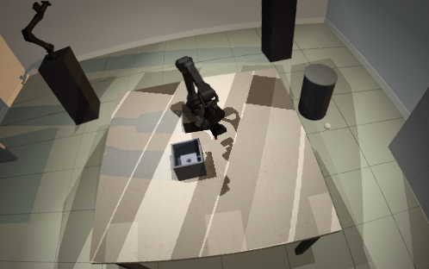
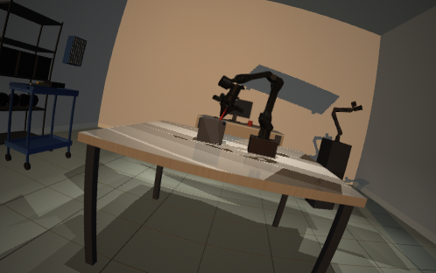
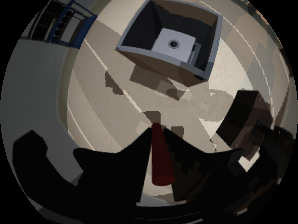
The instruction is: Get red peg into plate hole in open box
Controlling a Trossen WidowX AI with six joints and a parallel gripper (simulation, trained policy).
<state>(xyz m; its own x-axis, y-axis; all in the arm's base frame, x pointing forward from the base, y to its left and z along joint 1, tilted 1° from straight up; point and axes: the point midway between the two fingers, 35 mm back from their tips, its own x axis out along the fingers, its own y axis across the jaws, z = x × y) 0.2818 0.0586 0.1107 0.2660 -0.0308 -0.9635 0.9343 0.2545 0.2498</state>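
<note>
The red peg [image 1: 216, 138] [image 2: 222, 115] [image 3: 162, 160] is held off the table, leaning in the exterior view. My gripper [image 1: 218, 132] [image 2: 224, 110] [image 3: 157, 131] is shut on it, and the peg sticks out below the fingertips. The open grey box [image 1: 190, 172] [image 2: 210, 130] [image 3: 165, 67] stands on the table. In the top view it is to the left of and nearer than the peg; the peg is outside it. The pale plate [image 1: 184, 158] [image 3: 162, 41] lies at the box's bottom, its round hole [image 1: 189, 160] [image 3: 173, 44] visible and empty.
The box walls rise around the plate. The arm's base [image 2: 263, 146] stands on the table [image 1: 267, 207] [image 2: 131, 146], behind the box in the top view. A dark cylinder [image 1: 316, 96] stands on the floor beyond the table's right edge.
</note>
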